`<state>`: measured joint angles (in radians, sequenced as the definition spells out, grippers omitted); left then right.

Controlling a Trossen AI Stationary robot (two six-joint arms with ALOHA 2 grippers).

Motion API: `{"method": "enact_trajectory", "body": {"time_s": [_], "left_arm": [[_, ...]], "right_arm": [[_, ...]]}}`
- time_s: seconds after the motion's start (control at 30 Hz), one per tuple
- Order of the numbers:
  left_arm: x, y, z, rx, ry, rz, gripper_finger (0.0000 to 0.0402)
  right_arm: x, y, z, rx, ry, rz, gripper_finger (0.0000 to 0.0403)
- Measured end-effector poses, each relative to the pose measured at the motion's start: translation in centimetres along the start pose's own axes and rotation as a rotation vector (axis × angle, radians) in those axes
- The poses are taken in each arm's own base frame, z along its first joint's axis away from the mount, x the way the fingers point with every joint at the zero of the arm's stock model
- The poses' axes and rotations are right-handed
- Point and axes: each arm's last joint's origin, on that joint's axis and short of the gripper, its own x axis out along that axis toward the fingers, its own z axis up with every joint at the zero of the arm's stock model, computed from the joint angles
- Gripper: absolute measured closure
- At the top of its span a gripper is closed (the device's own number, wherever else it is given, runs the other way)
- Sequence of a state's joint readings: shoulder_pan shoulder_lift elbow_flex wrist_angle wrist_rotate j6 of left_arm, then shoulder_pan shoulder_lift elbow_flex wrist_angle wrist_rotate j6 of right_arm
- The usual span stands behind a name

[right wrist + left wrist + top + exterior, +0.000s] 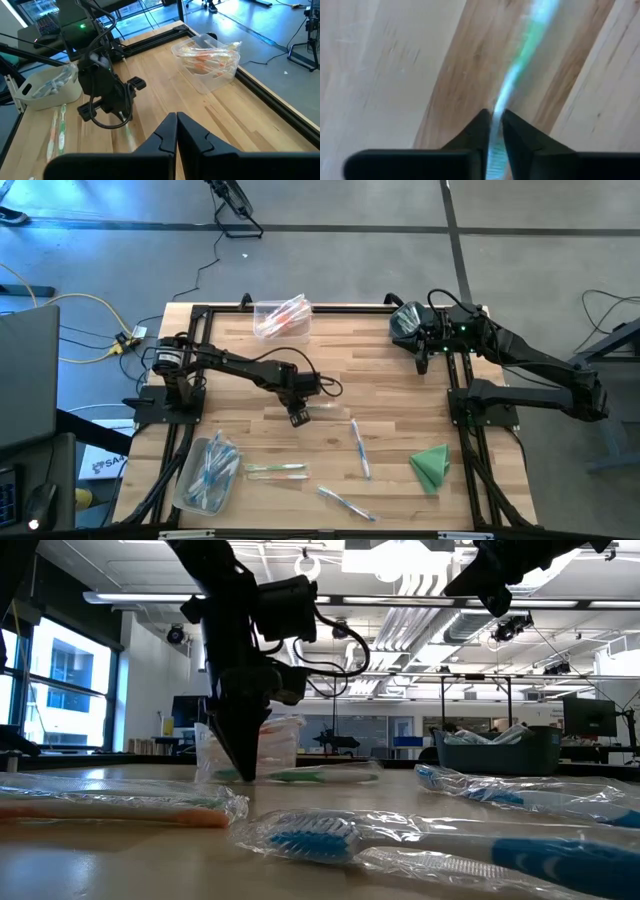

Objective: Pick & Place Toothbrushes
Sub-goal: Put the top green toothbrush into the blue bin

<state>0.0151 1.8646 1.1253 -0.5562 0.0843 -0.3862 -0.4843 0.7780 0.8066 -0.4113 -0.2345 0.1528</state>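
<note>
**woodgrain_fan:** Butcher-block counter (400, 395) with a black frame. What's the left tool (298, 417) up to?

**binwatcher:** It's down at the boards mid-counter, fingers (481, 131) pinched on a wrapped green toothbrush (517, 67) that runs straight out ahead of them.

**woodgrain_fan:** And the other toothbrushes?

**binwatcher:** Near that tool lie a blue one (359, 447), another green one (276, 471) and a second blue one (345, 503). Beyond it sits a clear bin of orange ones (281, 317), and there's a bin of blue ones (209, 473) too. The right tool (176, 122) hangs at the far right corner, pressed together, gripping nothing.
</note>
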Motion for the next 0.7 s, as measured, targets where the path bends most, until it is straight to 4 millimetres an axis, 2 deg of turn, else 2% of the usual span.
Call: {"method": "enact_trajectory", "body": {"time_s": [0.13, 0.33, 0.53, 0.7], "left_arm": [[0.0, 0.0, 0.0, -0.003, 0.004, -0.006, 0.0391], [0.0, -0.2, 0.1, -0.003, 0.01, -0.06, 0.0384], [-1.4, 0.0, 0.2, -0.005, 0.001, -0.138, 0.0395], [-3.6, 1.0, 0.9, -0.018, -0.054, -0.21, 0.0398]], "right_arm": [[0.0, 0.0, 0.0, 0.0, 0.0, 0.0, 0.04], [0.0, 0.0, 0.0, 0.0, 0.0, 0.0, 0.04], [0.0, 0.0, 0.0, 0.001, 0.0, 0.005, 0.04], [-0.6, 0.3, 0.1, -0.006, -0.019, 0.044, 0.04]]}}
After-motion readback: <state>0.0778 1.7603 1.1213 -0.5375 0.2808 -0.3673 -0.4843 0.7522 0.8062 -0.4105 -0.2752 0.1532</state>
